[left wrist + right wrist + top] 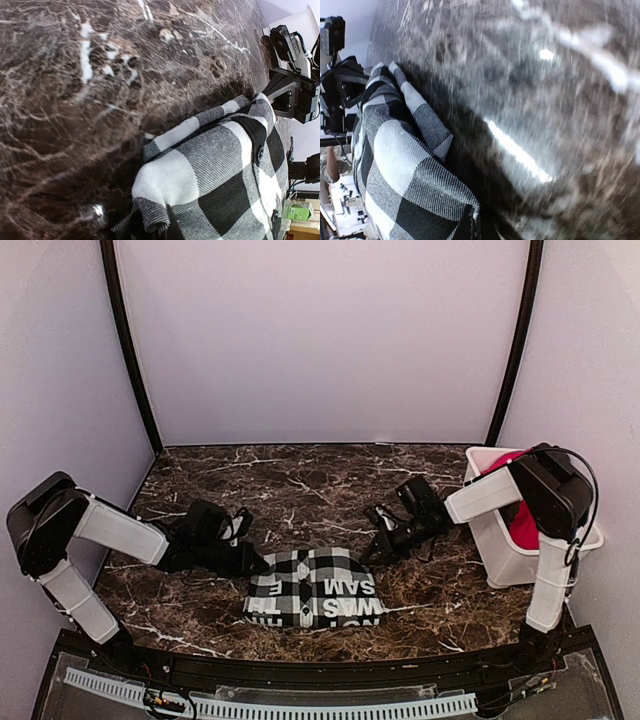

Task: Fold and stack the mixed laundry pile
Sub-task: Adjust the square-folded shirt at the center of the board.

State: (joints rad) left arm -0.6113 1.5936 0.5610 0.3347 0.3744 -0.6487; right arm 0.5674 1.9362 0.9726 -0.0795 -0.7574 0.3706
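The black-and-white checked garment [315,588] with white lettering lies folded near the table's front middle. My left gripper [262,563] is at its far-left corner, shut on a bunched fold of the checked cloth [150,217]. My right gripper [372,552] is at the far-right corner, shut on the cloth's edge [470,220]. Neither wrist view shows its own fingers; the pinched cloth runs off the bottom edge. The plain red garment [521,526] sits inside the white bin [505,562] at the right.
The dark marble table [300,485] stretches behind the garment to the white back wall. The white bin stands at the right edge, beside the right arm's upright link [553,580]. A black rail [300,670] runs along the near edge.
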